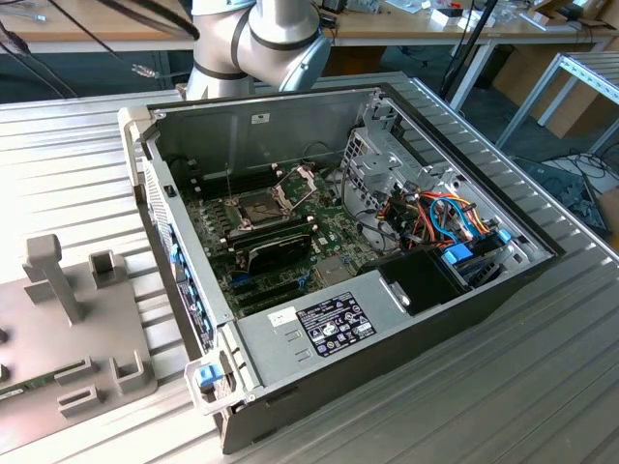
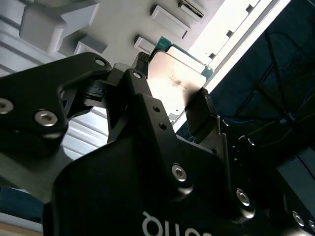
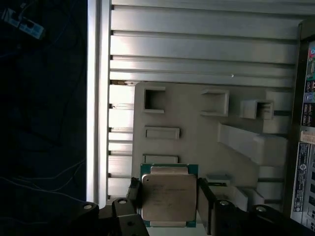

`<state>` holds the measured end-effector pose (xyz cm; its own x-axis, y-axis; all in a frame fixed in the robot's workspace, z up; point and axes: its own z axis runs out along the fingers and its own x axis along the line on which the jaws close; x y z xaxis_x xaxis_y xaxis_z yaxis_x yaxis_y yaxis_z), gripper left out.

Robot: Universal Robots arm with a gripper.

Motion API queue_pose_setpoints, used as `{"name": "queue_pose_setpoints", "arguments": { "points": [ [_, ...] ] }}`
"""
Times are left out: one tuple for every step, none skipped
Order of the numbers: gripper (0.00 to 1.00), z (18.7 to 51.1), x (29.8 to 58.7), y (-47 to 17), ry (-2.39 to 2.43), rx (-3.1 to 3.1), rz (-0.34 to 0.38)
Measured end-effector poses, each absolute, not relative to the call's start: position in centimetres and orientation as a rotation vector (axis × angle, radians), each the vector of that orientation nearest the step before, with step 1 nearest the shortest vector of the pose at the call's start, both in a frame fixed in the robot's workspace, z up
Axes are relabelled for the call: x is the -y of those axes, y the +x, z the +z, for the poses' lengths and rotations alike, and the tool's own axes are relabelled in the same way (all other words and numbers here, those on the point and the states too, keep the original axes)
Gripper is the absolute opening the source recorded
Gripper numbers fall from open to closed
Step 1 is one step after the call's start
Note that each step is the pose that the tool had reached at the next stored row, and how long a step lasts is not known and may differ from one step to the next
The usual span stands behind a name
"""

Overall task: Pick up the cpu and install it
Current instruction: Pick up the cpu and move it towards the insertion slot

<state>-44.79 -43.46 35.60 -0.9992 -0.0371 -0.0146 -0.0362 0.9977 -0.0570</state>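
- The slatted metal table (image 1: 542,387) carries everything. The arm (image 1: 261,39) rises at 12 o'clock in the exterior view.
- The open computer case (image 1: 251,126) sits mid-table with its lid off and the green board (image 1: 334,253) lying flat inside.
- The grey parts tray (image 1: 39,319) is on the table at about 8 o'clock from the case, just beside its wall.
- The socket (image 1: 259,208) is near the board's middle. Its hinged frame (image 1: 298,179) stands flipped up at the socket's 1 o'clock.
- In both wrist views my gripper (image 3: 170,191) is over the tray, jaws clenched on the cpu. One of the fingers (image 3: 204,201) presses each of two opposite edges.
- The cpu (image 3: 169,196) sits square between the jaws, silver top facing the cameras and green rim showing around it. It is near-square, so there is no real long axis. I read it as lifted off the tray, though I can't confirm the gap.
- Key relation: the cpu is over the tray, well apart from the socket, which lies at roughly 2 o'clock from the tray in the exterior view.
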Motion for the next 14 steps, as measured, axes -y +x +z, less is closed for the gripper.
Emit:
{"name": "queue_pose_setpoints", "arguments": {
  "points": [
    [0.55,35.9,43.5,-44.8,-0.057,-3.124,-0.089],
    [0.55,36.6,43.5,-44.8,-0.057,-3.124,-0.089],
    [0.55,37.0,43.5,-44.8,-0.057,-3.124,-0.089],
    [0.55,37.2,43.5,-44.8,-0.057,-3.124,-0.089],
    [0.55,37.6,43.5,-44.8,-0.057,-3.124,-0.089],
    [0.55,38.1,43.5,-44.8,-0.057,-3.124,-0.089],
    [0.55,38.4,43.5,-44.8,-0.057,-3.124,-0.089],
    [0.55,38.5,43.5,-44.8,-0.057,-3.124,-0.089],
    [0.55,38.6,43.5,-44.8,-0.057,-3.124,-0.089],
    [0.55,38.6,43.5,-44.8,-0.057,-3.124,-0.088],
    [0.55,38.6,43.4,-44.8,-0.057,-3.124,-0.089],
    [0.55,38.6,43.5,-44.8,-0.057,-3.124,-0.089],
    [0.55,38.7,43.5,-44.8,-0.057,-3.124,-0.089],
    [0.55,38.7,43.5,-44.8,-0.057,-3.124,-0.089]
  ]
}}
